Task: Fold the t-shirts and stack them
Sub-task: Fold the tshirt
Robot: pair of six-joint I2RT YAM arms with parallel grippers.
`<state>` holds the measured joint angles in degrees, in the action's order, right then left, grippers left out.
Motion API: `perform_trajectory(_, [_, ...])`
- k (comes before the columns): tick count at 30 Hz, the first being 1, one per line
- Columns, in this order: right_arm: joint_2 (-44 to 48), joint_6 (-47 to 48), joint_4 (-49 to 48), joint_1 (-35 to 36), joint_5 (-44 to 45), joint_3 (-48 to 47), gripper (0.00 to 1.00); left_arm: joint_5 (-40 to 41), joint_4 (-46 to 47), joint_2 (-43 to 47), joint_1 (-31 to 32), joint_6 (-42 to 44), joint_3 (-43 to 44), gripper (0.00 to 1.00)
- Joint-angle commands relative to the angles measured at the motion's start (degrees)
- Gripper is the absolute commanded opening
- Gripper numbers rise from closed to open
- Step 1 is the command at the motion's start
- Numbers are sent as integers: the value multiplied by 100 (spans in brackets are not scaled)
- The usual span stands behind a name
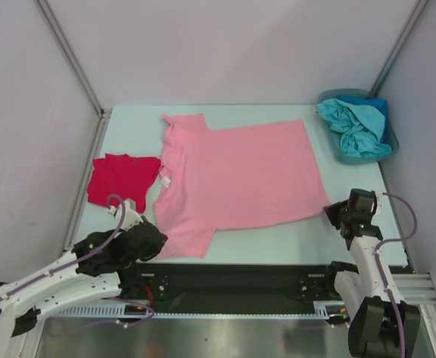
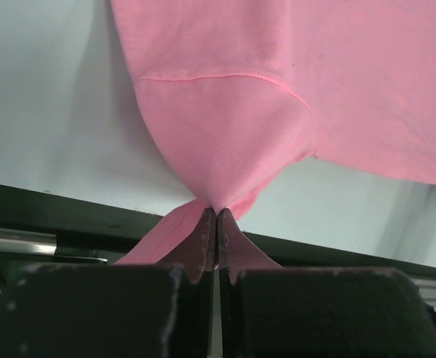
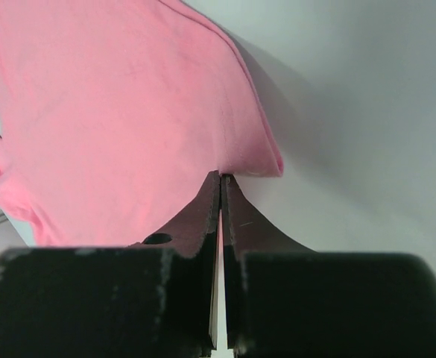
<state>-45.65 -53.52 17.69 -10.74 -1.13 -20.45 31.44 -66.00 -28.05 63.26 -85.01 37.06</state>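
Observation:
A light pink t-shirt (image 1: pixel 236 175) lies spread flat across the middle of the table. My left gripper (image 1: pixel 163 240) is shut on its near left sleeve; in the left wrist view the fingertips (image 2: pixel 216 212) pinch a gathered point of pink cloth (image 2: pixel 277 97). My right gripper (image 1: pixel 328 214) is shut at the shirt's near right corner, the tips (image 3: pixel 220 177) closed on the hem of the pink cloth (image 3: pixel 113 112). A bright red t-shirt (image 1: pixel 121 179) lies folded at the left, beside the pink collar. Teal (image 1: pixel 348 128) and blue (image 1: pixel 374 107) t-shirts sit crumpled in a basket.
The blue-grey basket (image 1: pixel 393 142) stands at the table's back right corner. A black rail (image 1: pixel 232 280) runs along the near edge between the arm bases. Metal frame posts (image 1: pixel 72 56) and white walls enclose the table on three sides.

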Motion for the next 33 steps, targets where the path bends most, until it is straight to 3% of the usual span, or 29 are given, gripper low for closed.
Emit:
perform_trajectory(1, [-181, 78, -196, -77, -107, -512, 0, 485, 8, -331, 37, 151, 590, 0])
perform_trajectory(8, [-655, 34, -433, -156, -221, -890, 0, 969, 429, -1034, -235, 1081, 1374, 0])
perform_trajectory(25, [-1780, 96, -925, -183, -494, -1558, 0, -23, 2529, -2230, -2457, 3052, 996, 0])
perform_trajectory(33, [-2431, 43, -1276, -112, -432, -1743, 0, -112, 3057, -3100, -2925, 3456, 1295, 0])
